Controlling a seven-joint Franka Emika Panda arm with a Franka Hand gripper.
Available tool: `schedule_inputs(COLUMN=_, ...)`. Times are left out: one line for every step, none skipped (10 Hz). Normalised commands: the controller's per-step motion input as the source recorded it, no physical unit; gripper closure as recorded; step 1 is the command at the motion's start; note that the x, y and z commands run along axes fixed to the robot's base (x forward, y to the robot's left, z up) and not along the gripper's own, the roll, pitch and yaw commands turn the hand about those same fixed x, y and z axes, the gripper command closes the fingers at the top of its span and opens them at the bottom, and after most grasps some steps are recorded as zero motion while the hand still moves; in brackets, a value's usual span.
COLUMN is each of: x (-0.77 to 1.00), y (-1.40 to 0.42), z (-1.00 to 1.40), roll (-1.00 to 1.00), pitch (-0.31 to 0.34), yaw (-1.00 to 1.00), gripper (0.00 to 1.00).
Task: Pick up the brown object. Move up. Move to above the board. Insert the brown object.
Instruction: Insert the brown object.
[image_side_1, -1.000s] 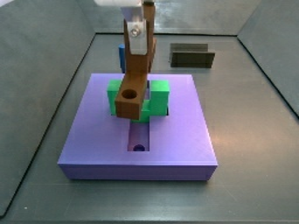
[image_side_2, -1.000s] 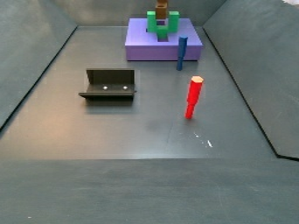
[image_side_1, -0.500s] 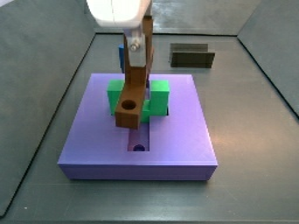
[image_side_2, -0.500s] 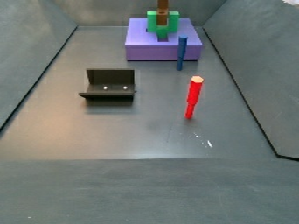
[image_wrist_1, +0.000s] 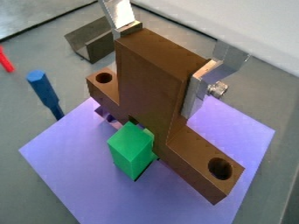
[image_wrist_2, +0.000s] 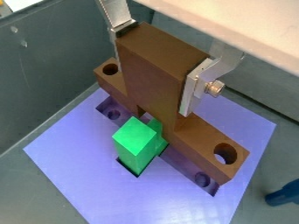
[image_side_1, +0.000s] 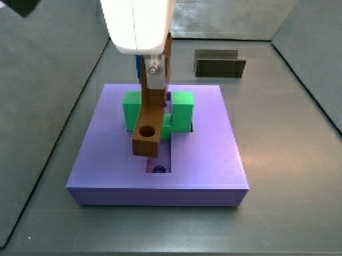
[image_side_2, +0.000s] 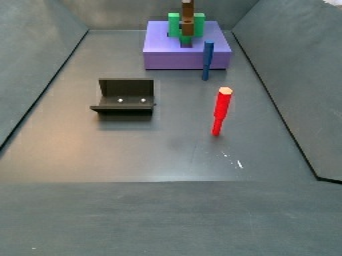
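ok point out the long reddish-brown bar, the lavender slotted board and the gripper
long reddish-brown bar (image_side_1: 148, 118), side view, lower part with the round hole
lavender slotted board (image_side_1: 201, 165), side view, bare top face
gripper (image_wrist_2: 163, 54), wrist view, midway between the silver fingers, shut on the bar

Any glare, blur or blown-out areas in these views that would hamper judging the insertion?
In a side view the arm's white housing is overexposed, though the brown object over the board stays clear. In the far side view the board is small, with a faint floor glint. Both wrist views are sharp on the gripper, the edges slightly soft.
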Motion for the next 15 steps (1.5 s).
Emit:
schedule_inputs(x=0.00, y=0.00, z=-0.21, roll=0.01, pitch=-0.010, yaw=0.17, gripper=1.00)
schedule_inputs(x=0.00, y=0.00, z=-0.21, roll=0.01, pitch=-0.010, yaw=0.16, gripper=1.00)
schedule_inputs(x=0.05, y=0.00, z=-0.18, roll=0.00, pitch=-0.003, yaw=0.14, gripper=1.00)
schedule_inputs(x=0.12, y=-0.01, z=-0.15, roll=0.00, pitch=-0.010, yaw=0.10, gripper=1.00)
schedule_inputs(x=0.14, y=-0.03, z=-0.15, roll=0.00, pitch=-0.001, yaw=0.07, gripper=1.00)
schedule_inputs(x=0.21, y=-0.02, z=-0.11, roll=0.00, pitch=0.000, yaw=0.02, gripper=1.00)
schedule_inputs(x=0.27, y=-0.01, z=-0.03, roll=0.01, pitch=0.000, yaw=0.00, gripper=1.00)
schedule_inputs(x=0.24, y=0.00, z=-0.06, roll=0.01, pitch=0.000, yaw=0.00, gripper=1.00)
schedule_inputs(x=0.11, y=0.00, z=-0.12, roll=0.04, pitch=0.000, yaw=0.00, gripper=1.00)
schedule_inputs(x=0.00, y=0.00, z=-0.14, roll=0.07, pitch=0.000, yaw=0.00, gripper=1.00)
schedule_inputs(x=0.00, y=0.00, z=-0.15, roll=0.09, pitch=0.000, yaw=0.00, gripper=1.00)
schedule_inputs(x=0.00, y=0.00, z=-0.15, roll=0.10, pitch=0.000, yaw=0.00, gripper=1.00)
schedule_inputs(x=0.00, y=0.00, z=-0.17, roll=0.10, pitch=0.000, yaw=0.01, gripper=1.00)
schedule_inputs(x=0.00, y=0.00, z=-0.18, roll=0.11, pitch=0.000, yaw=0.02, gripper=1.00)
schedule_inputs(x=0.00, y=0.00, z=-0.19, roll=0.12, pitch=0.001, yaw=0.03, gripper=1.00)
